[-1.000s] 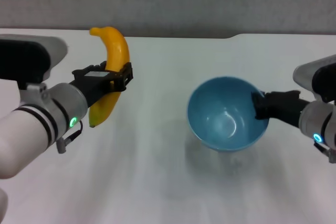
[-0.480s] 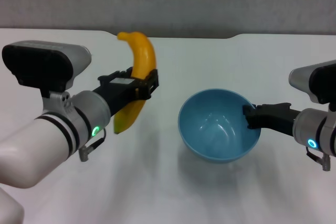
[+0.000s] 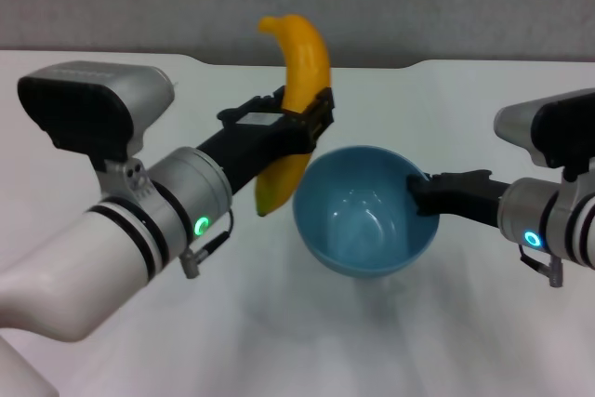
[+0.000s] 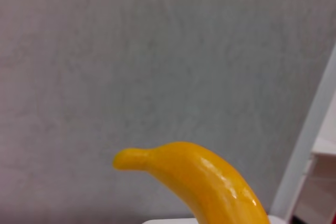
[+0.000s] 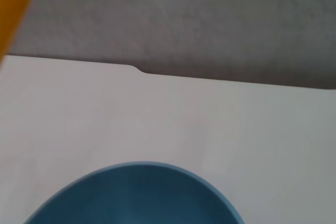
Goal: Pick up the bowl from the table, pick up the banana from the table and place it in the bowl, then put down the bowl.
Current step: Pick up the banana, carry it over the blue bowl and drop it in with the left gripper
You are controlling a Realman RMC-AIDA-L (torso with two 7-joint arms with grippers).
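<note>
Left end effector [image 3: 311, 116] is clamped around the middle of the curved yellow-orange banana [image 3: 296, 90], holding it nearly upright, yellow tip hanging below the grip and just beside the near rim of the round, glossy light-blue bowl [image 3: 364, 222]. That bowl is held off the plain white desk [image 3: 121, 81] by the right end effector [image 3: 420, 191], pinched on its rim. My worry: the banana's longer than the bowl is wide, so dropped upright it may tip out, or knock the rim and twist the bowl loose from that one-sided pinch.

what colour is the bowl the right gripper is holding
Light blue, plain; the bowl shows best in the head view, gripped at its rim by the right gripper.
</note>
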